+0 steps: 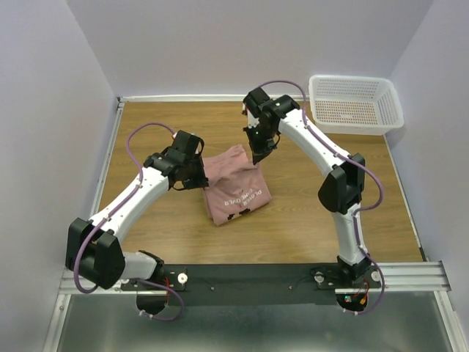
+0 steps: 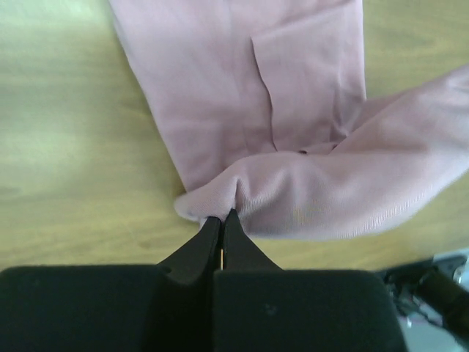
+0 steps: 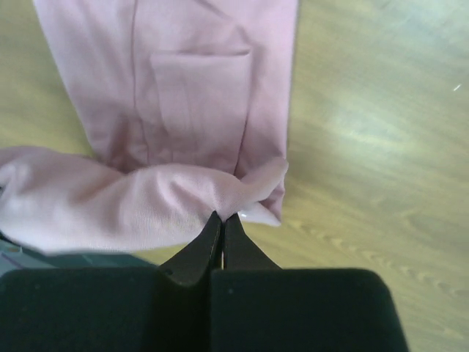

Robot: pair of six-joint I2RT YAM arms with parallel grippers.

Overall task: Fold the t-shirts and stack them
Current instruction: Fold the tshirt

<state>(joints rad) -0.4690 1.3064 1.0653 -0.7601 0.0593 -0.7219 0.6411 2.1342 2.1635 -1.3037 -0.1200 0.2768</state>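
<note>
A dusty pink t-shirt (image 1: 236,187) lies partly folded in the middle of the wooden table, its printed text facing up near the front. My left gripper (image 1: 199,180) is shut on the shirt's left edge; in the left wrist view the gripper (image 2: 222,215) pinches a bunched fold of the pink cloth (image 2: 308,191). My right gripper (image 1: 259,158) is shut on the shirt's far right corner; in the right wrist view it (image 3: 223,217) pinches a fold of the cloth (image 3: 146,198). Both held edges are lifted a little above the rest of the shirt.
A white plastic mesh basket (image 1: 356,103) stands at the far right corner of the table. Purple walls close the table on the left, back and right. A black rail (image 1: 249,277) runs along the near edge.
</note>
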